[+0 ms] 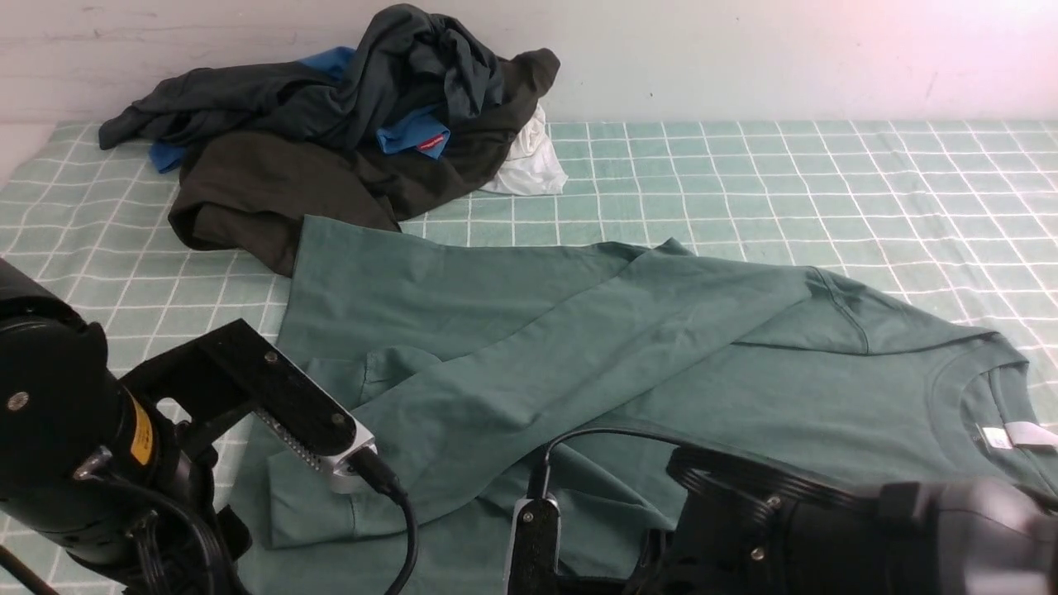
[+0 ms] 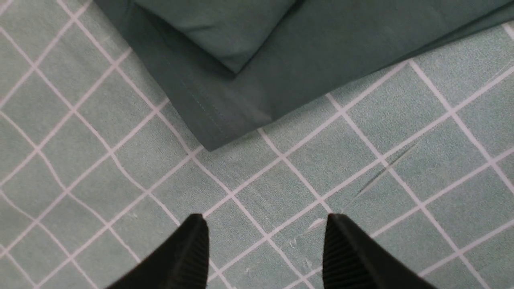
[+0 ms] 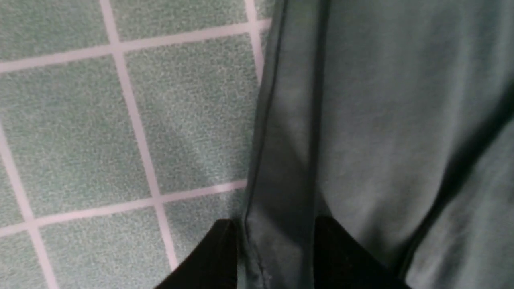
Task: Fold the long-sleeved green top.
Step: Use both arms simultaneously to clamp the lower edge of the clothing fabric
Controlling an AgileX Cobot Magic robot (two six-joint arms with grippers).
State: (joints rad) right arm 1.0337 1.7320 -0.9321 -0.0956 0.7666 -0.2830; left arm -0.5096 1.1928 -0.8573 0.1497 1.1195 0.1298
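The green long-sleeved top (image 1: 744, 388) lies flat on the checked cloth, its neck with a white label (image 1: 996, 436) at the right. One sleeve (image 1: 529, 372) is folded across the body toward the left. My left gripper (image 2: 265, 218) is open and empty above bare checked cloth, a short way from a hemmed corner of the top (image 2: 225, 108). My right gripper (image 3: 275, 224) has its jaws part open around a raised edge fold of the top (image 3: 281, 140). My right gripper's fingers are out of sight in the front view.
A pile of dark garments (image 1: 331, 140) with blue pieces and a white one (image 1: 529, 161) lies at the back left by the wall. The light-green white-checked cloth (image 1: 826, 182) covers the whole surface. My arm bodies fill the front view's lower corners.
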